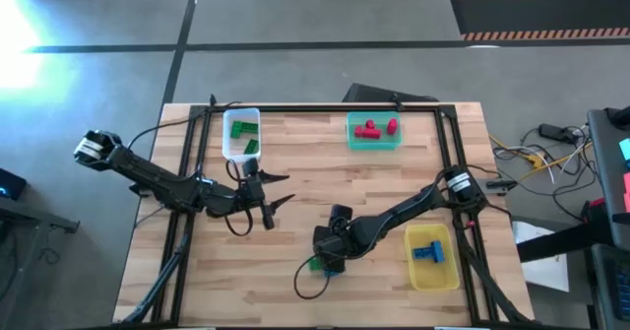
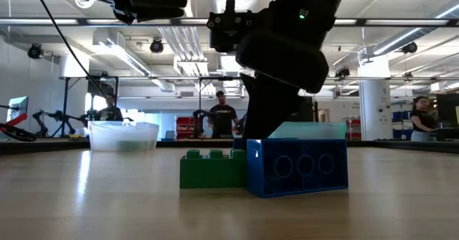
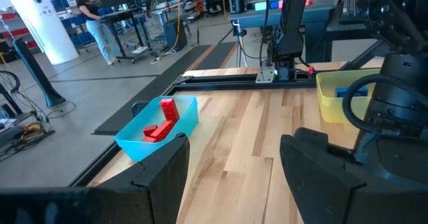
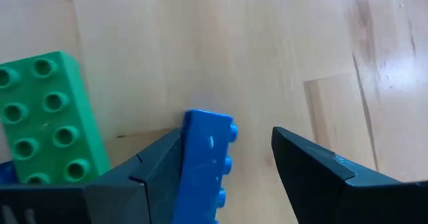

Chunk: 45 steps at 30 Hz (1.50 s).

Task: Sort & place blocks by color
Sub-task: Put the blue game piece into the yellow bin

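Two fingers of the right tool (image 4: 227, 177) stand spread around a small blue plastic toy brick (image 4: 206, 164), one finger touching its side and the other apart from it, so the brick is not yet pinched. That brick rests on the wooden table (image 1: 295, 172) near the front edge, just beside a small green plastic toy brick (image 4: 50, 117), the two looking to touch in the low view. To do the pick well, the tool should probably close squarely on the blue brick's flat sides, keeping clear of the green one so it is not dragged along. A lift straight up should follow, then a carry to the yellow plastic bin (image 1: 430, 271), where another blue brick lies. The left tool (image 1: 268, 194) hovers spread near the clear plastic bin (image 1: 241, 136) holding green bricks; red bricks lie in the teal plastic bin (image 1: 374, 141).
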{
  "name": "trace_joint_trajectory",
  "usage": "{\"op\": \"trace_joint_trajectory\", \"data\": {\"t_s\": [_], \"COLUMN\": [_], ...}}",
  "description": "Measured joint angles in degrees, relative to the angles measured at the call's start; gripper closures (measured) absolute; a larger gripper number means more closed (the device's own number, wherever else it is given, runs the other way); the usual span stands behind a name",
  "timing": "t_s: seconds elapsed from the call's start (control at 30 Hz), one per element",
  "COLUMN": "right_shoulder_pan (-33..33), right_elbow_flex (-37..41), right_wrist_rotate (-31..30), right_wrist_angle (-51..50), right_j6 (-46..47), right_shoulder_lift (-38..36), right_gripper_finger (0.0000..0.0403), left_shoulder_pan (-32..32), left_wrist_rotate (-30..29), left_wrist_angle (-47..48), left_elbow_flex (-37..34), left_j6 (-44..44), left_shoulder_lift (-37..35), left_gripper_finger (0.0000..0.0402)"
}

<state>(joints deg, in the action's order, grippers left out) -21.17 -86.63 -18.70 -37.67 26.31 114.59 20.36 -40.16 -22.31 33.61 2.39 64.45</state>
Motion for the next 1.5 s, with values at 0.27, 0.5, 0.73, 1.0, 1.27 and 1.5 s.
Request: {"op": "trace_joint_trajectory", "data": {"t_s": [0.27, 0.5, 0.73, 1.0, 1.27, 1.5], "right_shoulder_pan": [0.1, 0.1, 0.2, 0.2, -0.2, -2.9], "right_elbow_flex": [0.0, 0.3, 0.3, 0.1, 0.1, 0.1], "right_wrist_rotate": [0.0, 0.6, 0.6, 1.5, 0.8, 7.6], "right_wrist_angle": [-1.1, -1.1, -0.9, -3.6, -17.7, -34.9], "right_j6": [0.1, 2.2, 2.2, 2.1, 12.9, 25.7], "right_shoulder_lift": [0.0, 0.0, -0.2, -2.8, -12.8, -19.5], "right_gripper_finger": [0.0216, 0.0273, 0.0354, 0.0354, 0.0354, 0.0354], "left_shoulder_pan": [0.0, 0.0, 0.0, 0.0, 0.0, 0.0], "left_wrist_rotate": [0.0, 0.0, 0.0, 0.0, 0.0, 0.0], "left_wrist_angle": [0.2, 0.2, 0.2, 0.2, 0.2, 0.3], "left_elbow_flex": [-0.1, -0.1, -0.1, -0.1, -0.1, -0.2], "left_j6": [0.0, 0.0, 0.0, 0.0, 0.0, 0.0], "left_shoulder_lift": [0.0, 0.0, 0.0, 0.0, 0.0, 0.0], "left_gripper_finger": [0.0185, 0.0185, 0.0185, 0.0185, 0.0185, 0.0185]}}
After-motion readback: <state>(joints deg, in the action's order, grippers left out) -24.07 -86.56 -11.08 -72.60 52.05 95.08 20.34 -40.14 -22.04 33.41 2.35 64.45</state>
